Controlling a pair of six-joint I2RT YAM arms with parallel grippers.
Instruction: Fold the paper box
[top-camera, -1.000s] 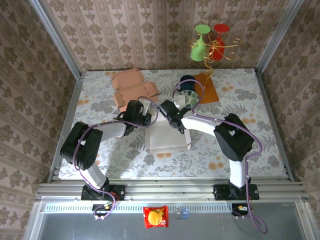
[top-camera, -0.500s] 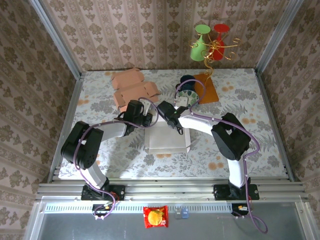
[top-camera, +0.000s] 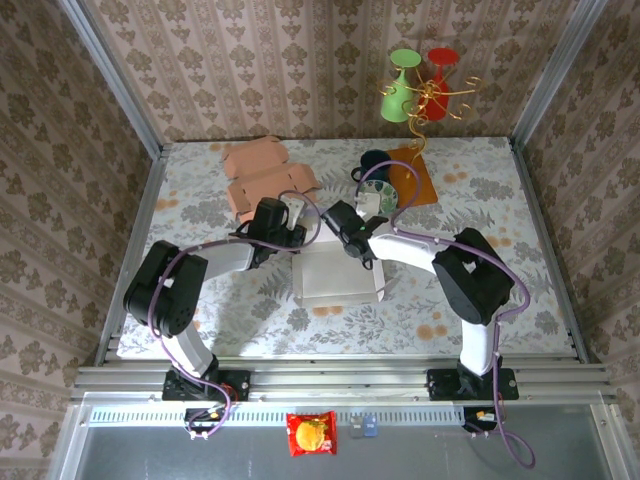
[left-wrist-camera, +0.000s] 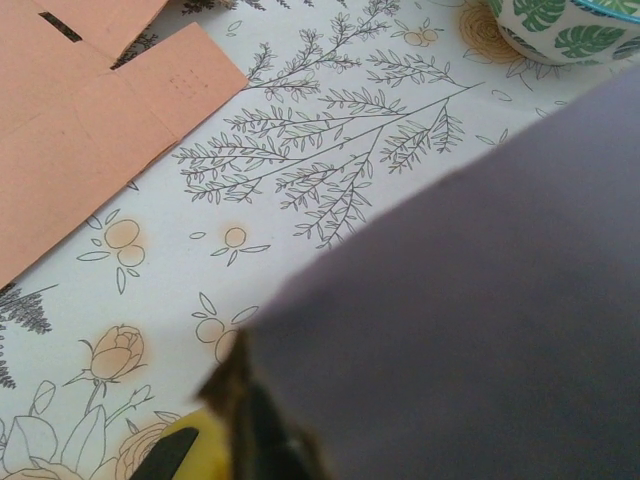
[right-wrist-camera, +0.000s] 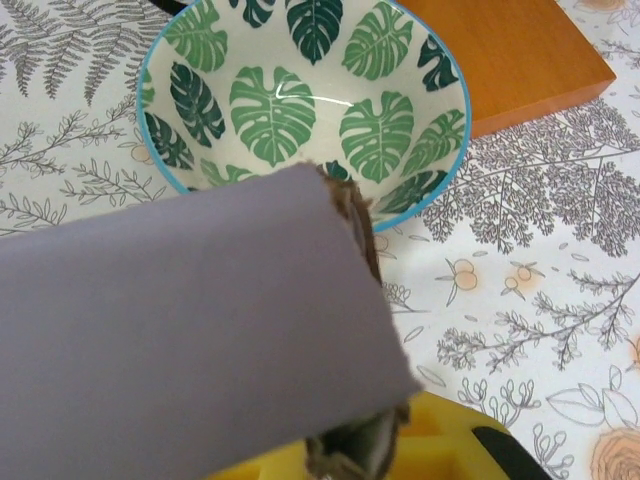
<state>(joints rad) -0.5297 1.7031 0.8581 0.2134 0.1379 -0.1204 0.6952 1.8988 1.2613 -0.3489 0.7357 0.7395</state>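
Because the paper box (top-camera: 335, 280) has to be worked from two sides at once, it sits in the middle of the tabletop (top-camera: 200, 215), just in front of both arms, and each arm reaches to its far edge. The left fingers (left-wrist-camera: 255, 425) are together. In the left wrist view a grey panel of the box meets them right at the tips, so I judge that they pinch this panel by its edge to hold it raised while the other side is handled. The right fingers (right-wrist-camera: 345, 455) are at the neighbouring part of the same far edge. A similar grey panel lies across them in the right wrist view and hides the tips, so I cannot tell if they are clamped on it or a little apart. Just behind this panel stands the leaf-pattern bowl (right-wrist-camera: 300, 90), with the orange board (right-wrist-camera: 500, 60) beyond it, so a push away from the arms has little free room. The flat orange cardboard (left-wrist-camera: 80, 140) lies apart at the far left and takes no part. In my judgement the folding is about halfway: the far wall is not yet tucked in, and the thin paper can crease wrongly if the two arms pull unevenly.
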